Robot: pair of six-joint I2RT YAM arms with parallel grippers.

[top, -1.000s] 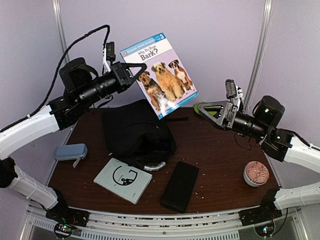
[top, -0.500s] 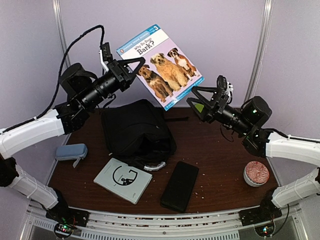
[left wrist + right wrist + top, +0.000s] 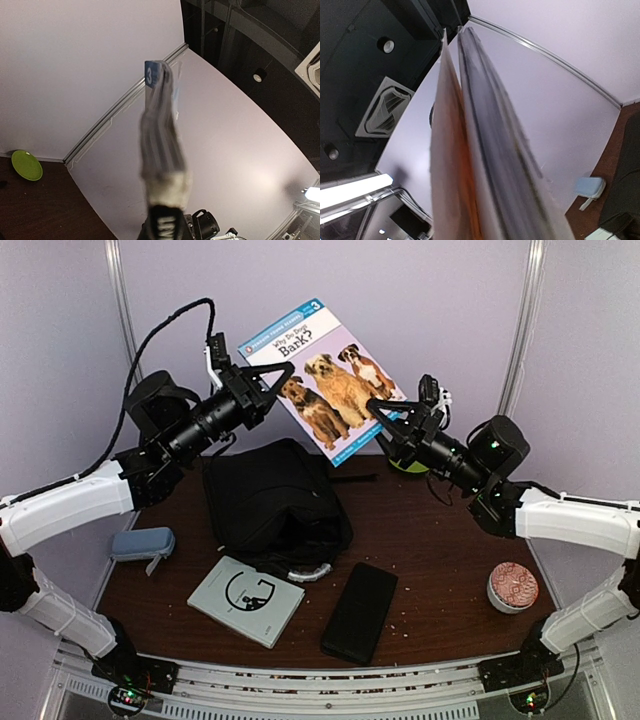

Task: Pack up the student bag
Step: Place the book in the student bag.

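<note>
The student bag [image 3: 270,500], large, black and soft, lies at the back left of the table. High above it hangs a dog picture book [image 3: 325,380], its cover tilted toward the camera. My left gripper [image 3: 275,380] is shut on the book's left edge. In the left wrist view the book [image 3: 160,130] rises edge-on out of that gripper [image 3: 167,190]. My right gripper [image 3: 385,425] straddles the book's lower right edge, one finger on each side. Whether it presses on the pages does not show. The book [image 3: 485,150] fills the right wrist view and hides the fingers.
On the table lie a grey-blue pouch [image 3: 142,543] at the left, a pale booklet [image 3: 246,600], a flat black case [image 3: 360,612] near the front, and a patterned bowl [image 3: 512,587] at the right. A green plate [image 3: 410,462] sits at the back behind my right gripper.
My right arm has swung left and up until its jaws reach the book's lower right edge, narrowing as they came. The left gripper has tilted the book slightly.
</note>
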